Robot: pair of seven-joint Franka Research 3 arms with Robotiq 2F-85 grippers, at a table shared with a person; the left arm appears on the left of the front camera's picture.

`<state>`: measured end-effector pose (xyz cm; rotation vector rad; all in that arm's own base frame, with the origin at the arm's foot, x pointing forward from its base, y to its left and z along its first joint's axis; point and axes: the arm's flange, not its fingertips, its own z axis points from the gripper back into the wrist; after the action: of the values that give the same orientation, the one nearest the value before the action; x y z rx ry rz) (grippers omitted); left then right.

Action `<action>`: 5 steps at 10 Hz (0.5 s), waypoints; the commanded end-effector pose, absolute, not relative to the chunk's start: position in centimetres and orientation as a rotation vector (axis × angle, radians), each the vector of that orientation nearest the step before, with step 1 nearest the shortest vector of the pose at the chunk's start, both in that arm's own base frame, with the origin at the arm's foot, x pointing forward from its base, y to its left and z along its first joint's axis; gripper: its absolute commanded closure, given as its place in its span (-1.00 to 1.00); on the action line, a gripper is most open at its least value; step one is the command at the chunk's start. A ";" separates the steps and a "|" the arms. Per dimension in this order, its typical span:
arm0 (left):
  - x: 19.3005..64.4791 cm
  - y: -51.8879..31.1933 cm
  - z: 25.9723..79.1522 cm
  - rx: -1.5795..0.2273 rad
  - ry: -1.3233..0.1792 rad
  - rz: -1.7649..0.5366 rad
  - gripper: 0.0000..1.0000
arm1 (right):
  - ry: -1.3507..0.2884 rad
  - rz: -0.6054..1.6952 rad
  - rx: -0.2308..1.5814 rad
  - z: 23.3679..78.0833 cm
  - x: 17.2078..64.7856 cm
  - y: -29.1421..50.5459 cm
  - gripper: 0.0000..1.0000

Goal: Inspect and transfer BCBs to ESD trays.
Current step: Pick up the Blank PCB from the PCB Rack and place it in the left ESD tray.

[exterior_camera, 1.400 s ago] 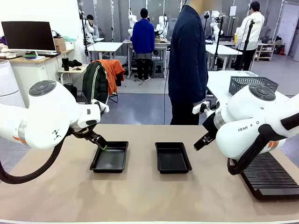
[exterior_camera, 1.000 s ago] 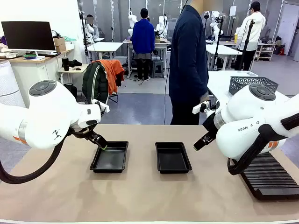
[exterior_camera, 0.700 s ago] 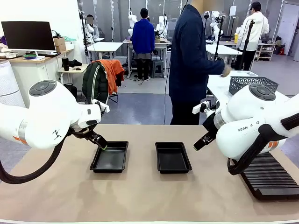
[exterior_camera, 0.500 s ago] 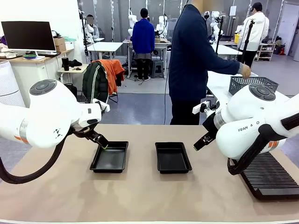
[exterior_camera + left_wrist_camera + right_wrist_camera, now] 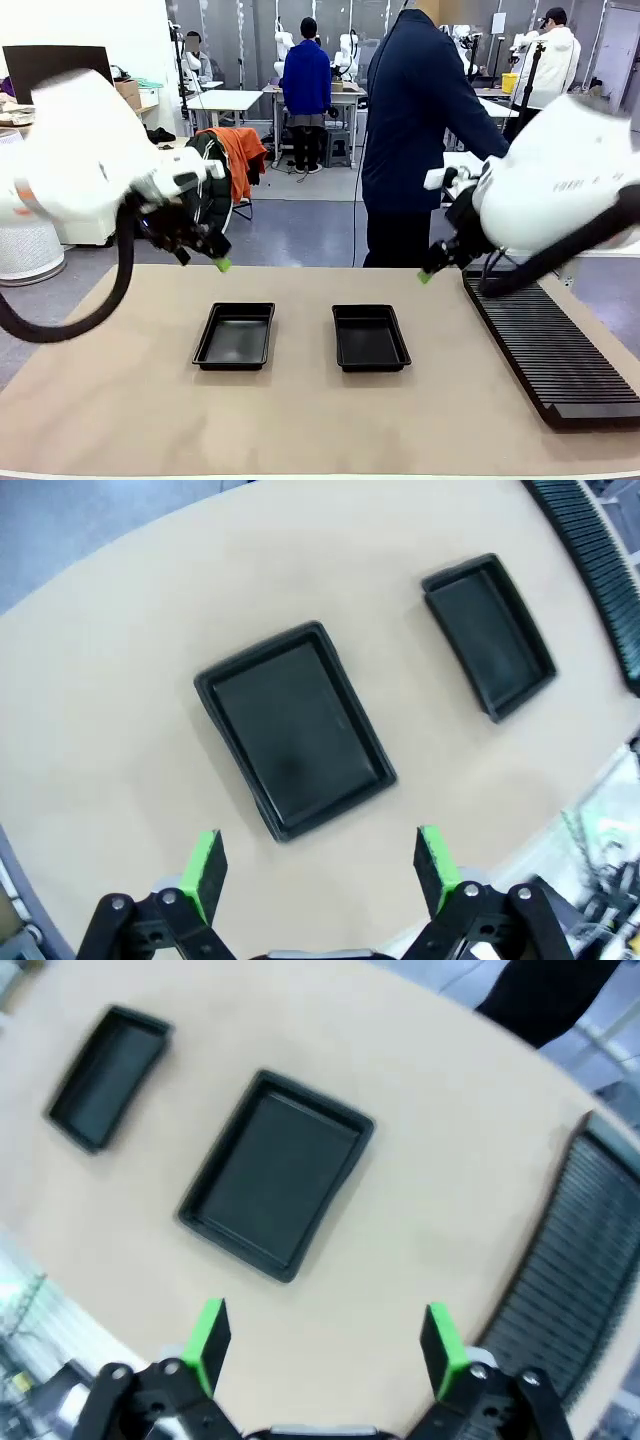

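Hanging clear of the table (image 5: 300,420) in the front view, the left claw (image 5: 221,264) is up over the far end of the left ESD tray (image 5: 235,337), and the right claw (image 5: 424,276) is up beside the far end of the black slotted rack (image 5: 550,345). From this side I cannot tell how wide either claw stands. The right ESD tray (image 5: 370,338) lies flat beside the left one, a gap between them. A person (image 5: 420,130) in a dark jacket stands at the far side.

From the left wrist, the left claw (image 5: 320,858) is spread wide, holding nothing, its green pads (image 5: 207,860) above the left ESD tray (image 5: 295,730); the right ESD tray (image 5: 488,635) lies farther off.

From the right wrist, the right claw (image 5: 325,1343) is likewise spread wide and holds nothing, above bare table beside the right ESD tray (image 5: 275,1175), with the rack (image 5: 570,1260) alongside.
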<state>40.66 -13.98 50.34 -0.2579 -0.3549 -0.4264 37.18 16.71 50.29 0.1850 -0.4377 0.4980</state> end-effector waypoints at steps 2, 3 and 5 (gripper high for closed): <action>40.2 -9.3 57.2 -0.447 -0.233 -0.298 -1.00 | -0.283 0.329 0.389 59.6 36.4 14.0 -1.00; 39.5 -8.0 59.3 -0.469 -0.187 -0.264 -1.00 | -0.219 0.280 0.455 62.2 36.1 12.4 -1.00; 38.0 -4.9 63.3 -0.539 -0.185 -0.217 -1.00 | -0.127 0.184 0.514 65.5 35.9 8.7 -1.00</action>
<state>38.09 -5.55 62.54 -0.4889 -0.1904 -0.2630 34.73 9.42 65.13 0.4779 -0.1751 0.2667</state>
